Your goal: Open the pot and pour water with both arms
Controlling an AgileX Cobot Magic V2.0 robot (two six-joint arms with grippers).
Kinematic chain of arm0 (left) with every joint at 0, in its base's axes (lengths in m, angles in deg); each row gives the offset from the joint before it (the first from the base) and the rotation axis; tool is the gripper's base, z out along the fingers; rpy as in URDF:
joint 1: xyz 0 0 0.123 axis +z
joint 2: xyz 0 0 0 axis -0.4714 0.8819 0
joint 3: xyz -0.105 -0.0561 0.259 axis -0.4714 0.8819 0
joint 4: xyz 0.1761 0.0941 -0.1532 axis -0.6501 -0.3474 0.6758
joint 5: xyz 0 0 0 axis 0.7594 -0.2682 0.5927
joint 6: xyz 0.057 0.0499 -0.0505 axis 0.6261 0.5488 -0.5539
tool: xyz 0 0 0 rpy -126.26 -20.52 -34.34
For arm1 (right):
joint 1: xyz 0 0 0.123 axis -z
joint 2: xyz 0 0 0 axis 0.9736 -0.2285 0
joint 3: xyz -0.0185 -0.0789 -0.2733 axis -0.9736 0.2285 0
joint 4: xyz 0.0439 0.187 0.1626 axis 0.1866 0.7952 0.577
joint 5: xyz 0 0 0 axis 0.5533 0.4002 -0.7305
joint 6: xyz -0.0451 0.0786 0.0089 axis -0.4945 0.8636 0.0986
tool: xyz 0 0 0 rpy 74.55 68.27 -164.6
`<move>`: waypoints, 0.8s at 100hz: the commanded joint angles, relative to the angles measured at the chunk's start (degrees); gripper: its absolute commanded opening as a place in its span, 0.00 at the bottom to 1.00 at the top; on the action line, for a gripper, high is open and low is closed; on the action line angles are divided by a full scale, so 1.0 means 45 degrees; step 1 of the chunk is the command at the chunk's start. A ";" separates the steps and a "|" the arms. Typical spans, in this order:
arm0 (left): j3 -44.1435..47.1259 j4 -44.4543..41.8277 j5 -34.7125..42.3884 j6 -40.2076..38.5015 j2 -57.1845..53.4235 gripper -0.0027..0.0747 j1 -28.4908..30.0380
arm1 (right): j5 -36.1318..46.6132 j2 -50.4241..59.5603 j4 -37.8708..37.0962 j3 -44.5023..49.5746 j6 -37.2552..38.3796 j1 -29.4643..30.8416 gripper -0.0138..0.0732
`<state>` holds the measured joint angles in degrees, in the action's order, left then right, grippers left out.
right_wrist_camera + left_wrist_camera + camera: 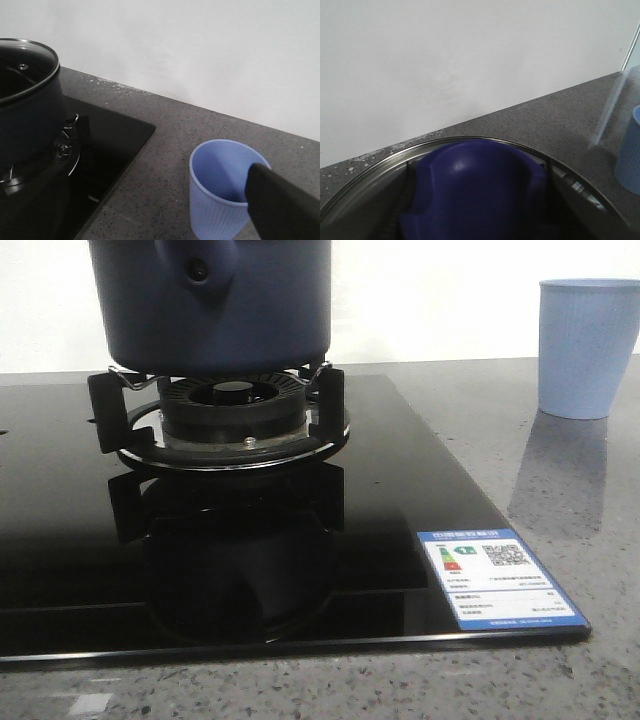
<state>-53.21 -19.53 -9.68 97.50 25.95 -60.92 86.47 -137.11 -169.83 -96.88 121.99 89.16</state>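
The dark navy pot (210, 310) stands on the burner's grate (325, 405), its handle mount with a rivet hole (198, 270) facing me. Its glass lid with a metal rim (370, 172) lies on it and also shows in the right wrist view (22, 67). My left gripper (477, 200) is right above the lid, its dark fingers (402, 200) pressed against both sides of the blue lid knob (480, 175). Of my right gripper both black fingers show, one over the hob, the other beside the rim of the pale blue ribbed cup (225, 190). Neither gripper shows in the front view.
The black glass hob (300, 570) covers the left and middle of the grey speckled counter (560, 490), with a blue-edged label (500, 580) at its front right corner. The cup (588, 345) stands on the counter at the right. A white wall runs behind.
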 commanded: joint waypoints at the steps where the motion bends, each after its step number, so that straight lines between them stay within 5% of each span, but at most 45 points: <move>1: -0.0452 0.0022 0.0983 -0.0079 -0.0487 0.50 -0.0108 | -0.0229 0.0229 0.0047 -0.0327 0.0001 0.0106 0.90; 14: -0.0452 0.0022 0.0935 -0.0079 -0.0487 0.52 -0.0108 | -0.0229 0.0229 0.0047 -0.0327 0.0001 0.0106 0.90; 35: -0.0452 0.0022 0.0935 -0.0079 -0.0487 0.77 -0.0108 | -0.0229 0.0229 0.0047 -0.0327 0.0001 0.0106 0.90; 70: -0.0452 -0.1047 0.0564 -0.0049 -0.2139 0.76 -0.0026 | -0.0032 0.0229 0.0678 -0.0327 0.0053 0.0106 0.90; 80: -0.0452 -0.1564 0.0361 -0.0049 -0.2811 0.67 0.0220 | 0.0028 0.0229 0.1941 -0.0327 0.0053 0.0106 0.88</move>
<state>-53.32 -24.24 -10.69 97.50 17.55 -60.78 86.97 -137.11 -167.36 -96.88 122.10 89.16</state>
